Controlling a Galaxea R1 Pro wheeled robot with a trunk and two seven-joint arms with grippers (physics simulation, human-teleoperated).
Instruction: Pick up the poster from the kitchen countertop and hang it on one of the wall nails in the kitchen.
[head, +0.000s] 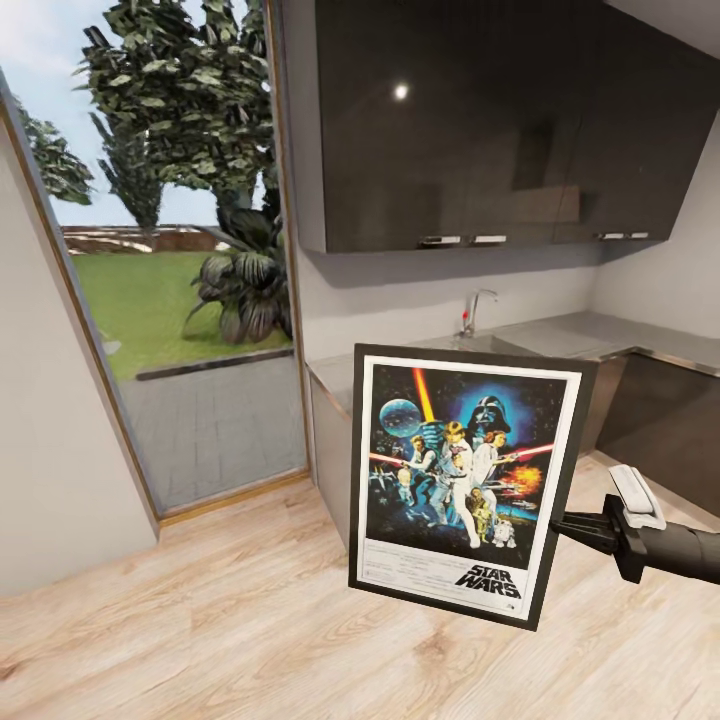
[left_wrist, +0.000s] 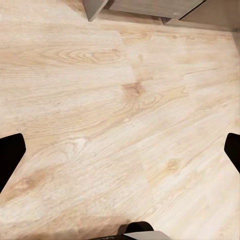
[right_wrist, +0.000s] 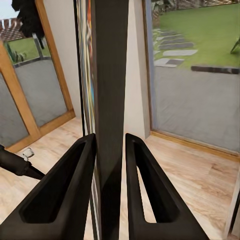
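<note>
The poster (head: 465, 475), a Star Wars picture in a thin black frame, hangs upright in the air over the wood floor, in front of the kitchen countertop's end. My right gripper (head: 570, 527) is shut on its right edge; in the right wrist view the frame's dark edge (right_wrist: 110, 100) runs between my two fingers (right_wrist: 70, 190). The grey kitchen countertop (head: 560, 335) with its chrome tap (head: 474, 308) lies behind the poster. My left gripper (left_wrist: 120, 150) is open over bare plank floor, its fingertips (left_wrist: 10, 152) wide apart.
Glossy dark upper cabinets (head: 470, 120) hang above the counter, dark cabinet fronts (head: 660, 420) below it. A large glass pane (head: 170, 260) with a wooden frame stands at the left, beside a grey wall (head: 50, 480). Light wood floor (head: 230, 620) stretches in front.
</note>
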